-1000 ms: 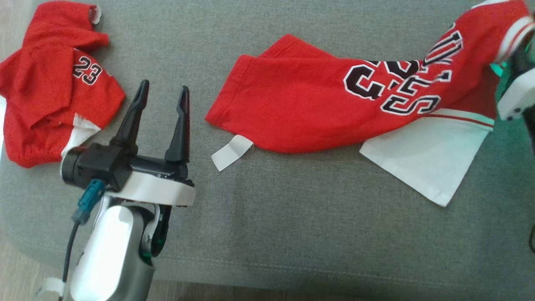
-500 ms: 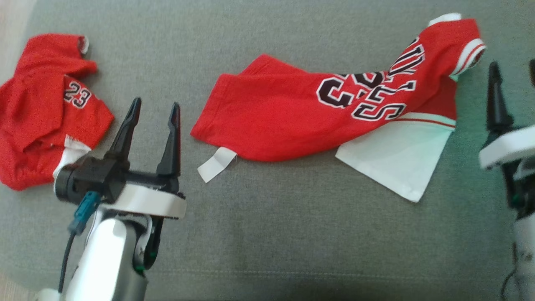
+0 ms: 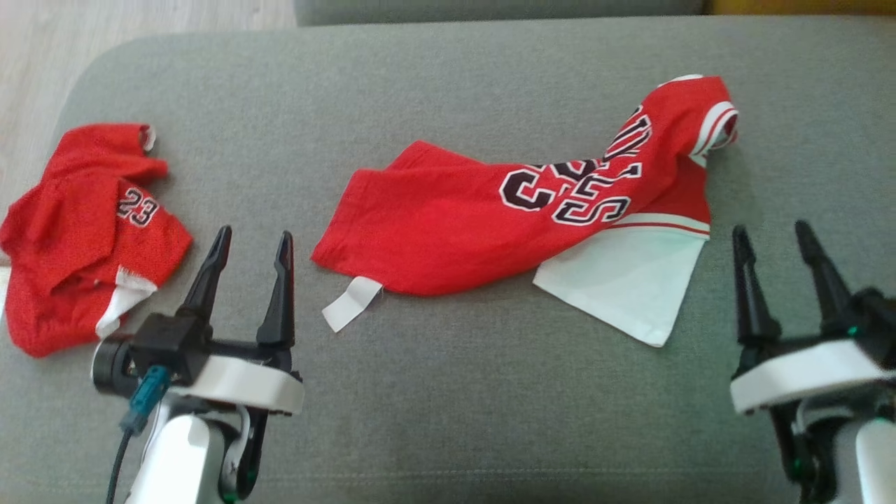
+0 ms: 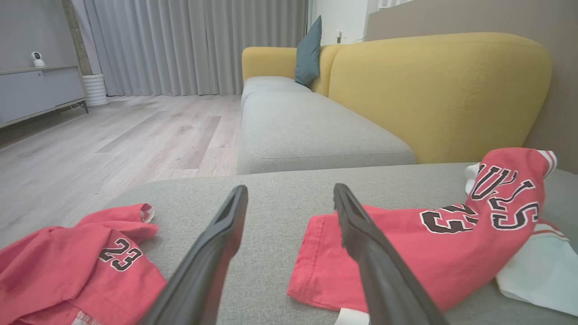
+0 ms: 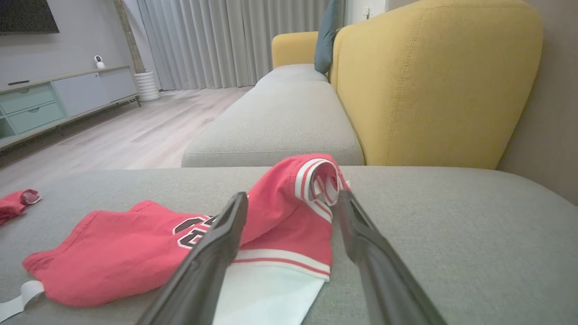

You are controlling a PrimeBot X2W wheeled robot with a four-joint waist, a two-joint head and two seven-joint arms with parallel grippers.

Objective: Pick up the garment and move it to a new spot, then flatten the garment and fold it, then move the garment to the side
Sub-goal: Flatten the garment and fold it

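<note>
A red garment [image 3: 490, 217] with black-and-white lettering and a white panel lies crumpled across the middle of the grey cushion [image 3: 448, 392]; it also shows as the garment [image 4: 406, 253] and the garment [image 5: 280, 225] in the wrist views. Its far right end is bunched up into a raised hump. My left gripper [image 3: 250, 241] stands open near the cushion's front left, just left of the garment's near corner and white tag. My right gripper [image 3: 770, 234] is open at the lower right, apart from the garment, with nothing between its fingers.
A second red piece with "23" [image 3: 84, 231] lies crumpled at the cushion's left end. A yellow backrest [image 5: 433, 81] rises behind the cushion. Another grey seat [image 4: 307, 131] continues beyond, with wooden floor [image 4: 113, 144] to the left.
My right gripper has let go of the garment's raised end and drawn back toward the front; that end has dropped onto the cushion. The head camera has shifted too.
</note>
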